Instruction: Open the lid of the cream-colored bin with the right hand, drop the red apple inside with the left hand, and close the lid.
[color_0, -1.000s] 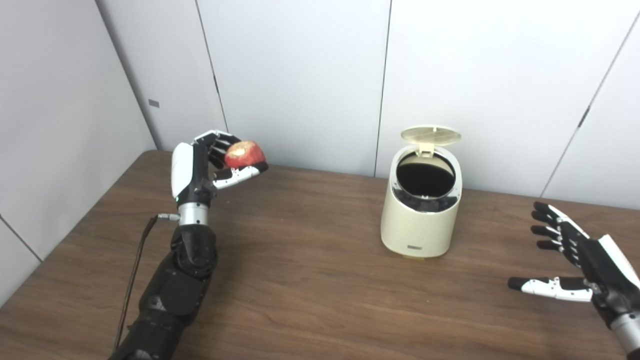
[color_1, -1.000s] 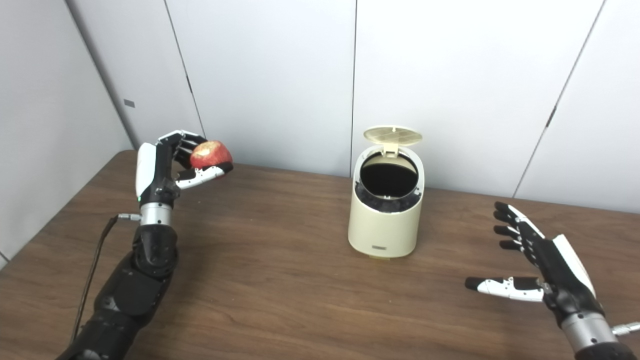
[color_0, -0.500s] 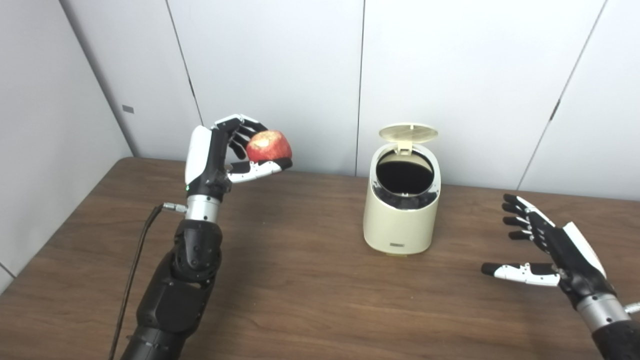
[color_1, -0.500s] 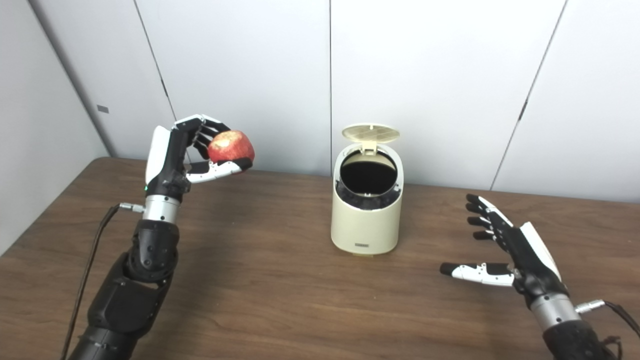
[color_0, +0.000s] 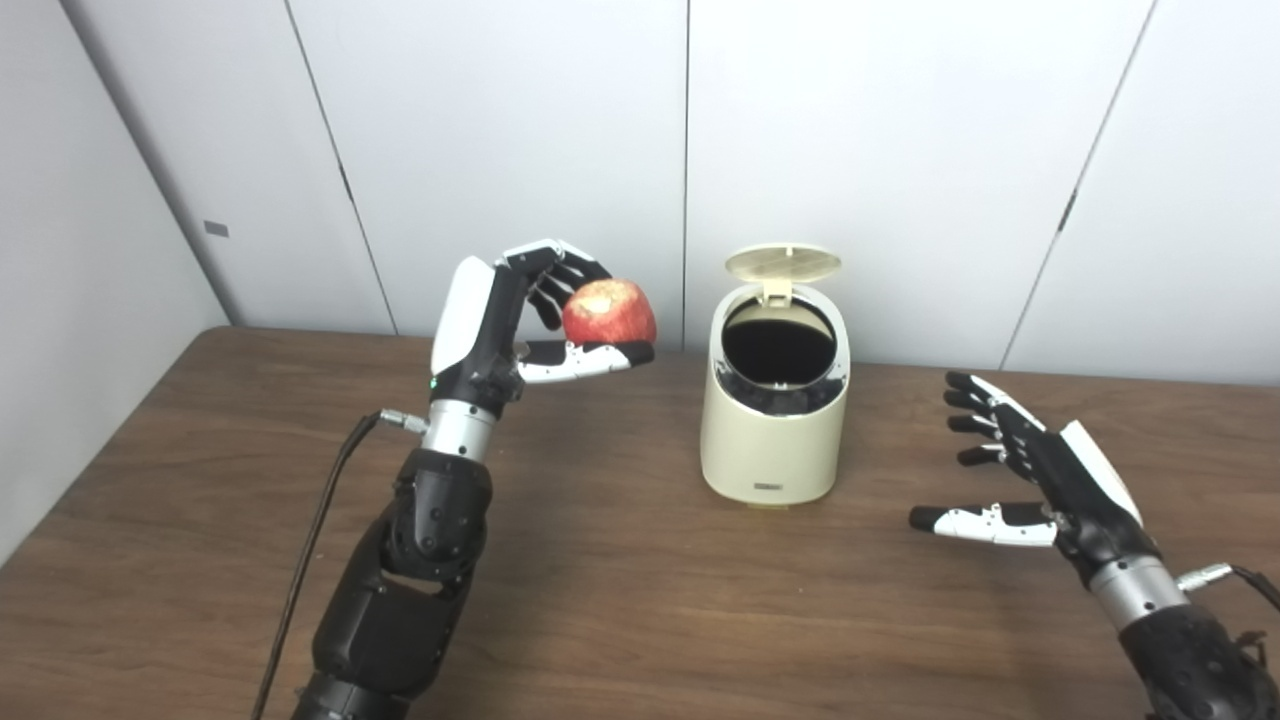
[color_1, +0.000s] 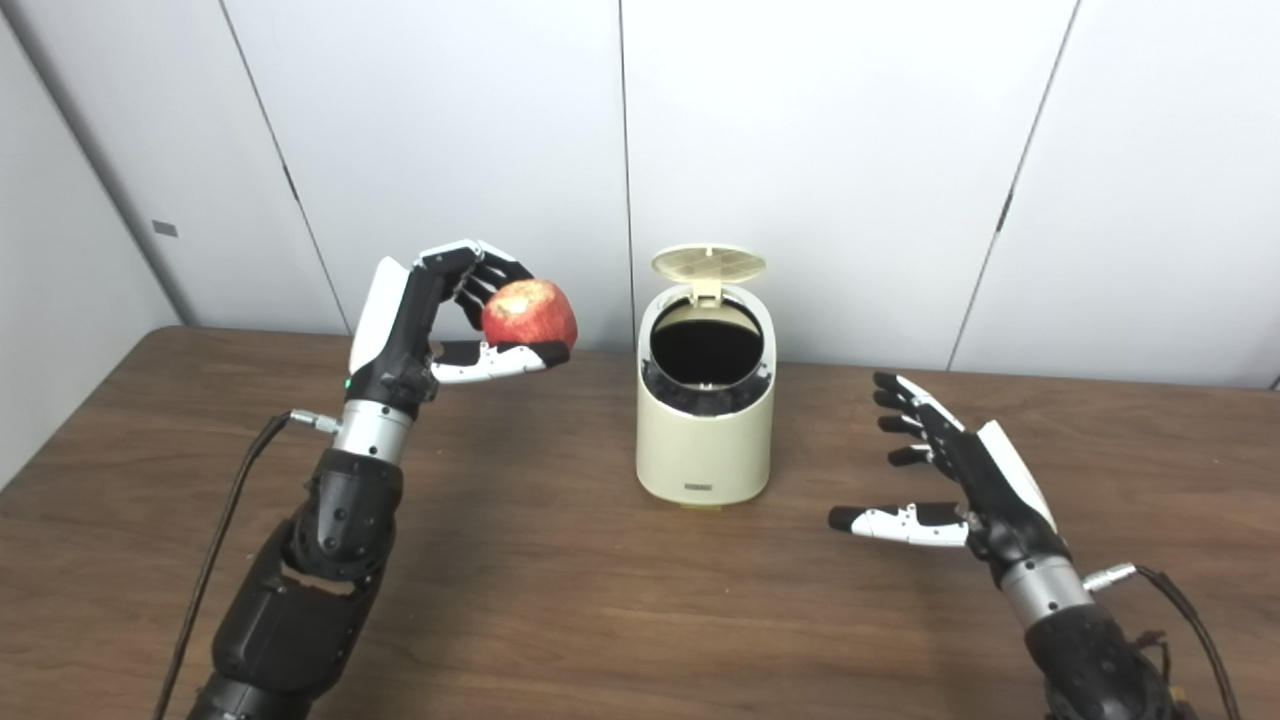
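Aloft, apple (color_0: 609, 311) in left hand (color_0: 497, 315) — beside bin (color_0: 775, 420)

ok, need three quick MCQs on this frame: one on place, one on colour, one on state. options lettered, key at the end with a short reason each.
1. Where is the red apple?
A. Inside the bin
B. Held above the table, left of the bin
C. Lying on the table by the right hand

2. What colour is the bin?
A. Cream
B. Blue
C. Black

3. What state is the lid in?
A. Shut flat
B. Removed and lying on the table
C. Flipped up at the back of the bin

Key:
1 B: the left hand grips the apple in its fingers, clear of the table.
2 A: the bin's outer wall is cream.
3 C: the lid stands raised and the dark opening shows; the right hand is open, apart from the bin.
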